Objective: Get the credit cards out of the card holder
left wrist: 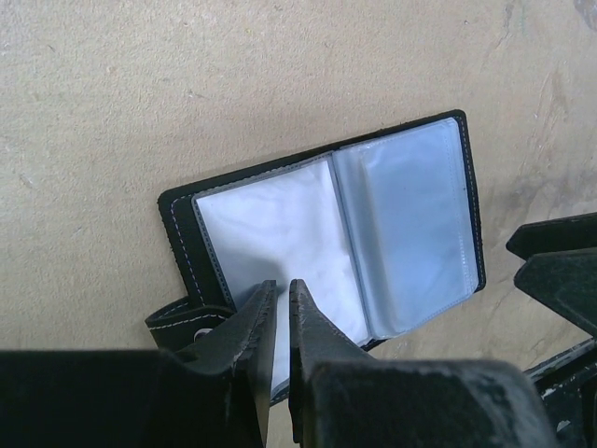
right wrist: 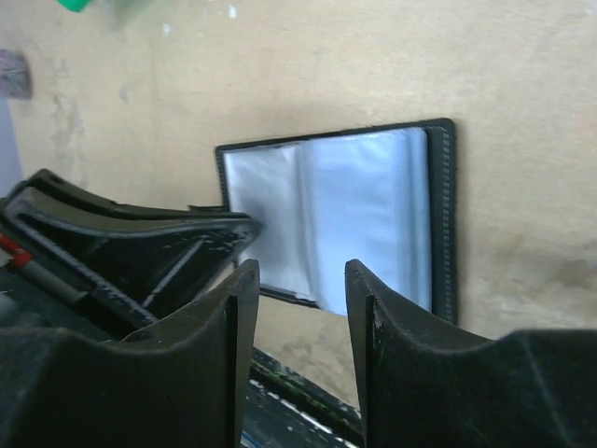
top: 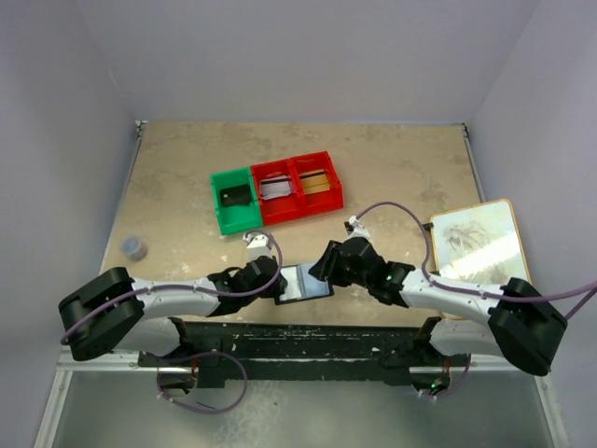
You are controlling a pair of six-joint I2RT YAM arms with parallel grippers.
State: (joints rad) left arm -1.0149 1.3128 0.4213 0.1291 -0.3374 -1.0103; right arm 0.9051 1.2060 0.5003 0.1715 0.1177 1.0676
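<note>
Hovering left gripper [left wrist: 284, 286], narrowed to slit, over near edge of open card holder [left wrist: 401, 215]; holding right gripper [right wrist: 300, 271] partly open, just beside it.

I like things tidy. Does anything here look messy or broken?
Nothing looks broken or spilled. The wallet lies open and flat, its clear pockets looking empty, and the cards sit in the bins. Only a small grey thing sits alone near the table's left edge; too small to identify.

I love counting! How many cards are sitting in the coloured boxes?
3. A black card in the green bin, a silver-grey card in the middle red bin, a gold-brown card in the right-hand red bin. The open card holder looks empty, though a pocket could hide one.
</note>
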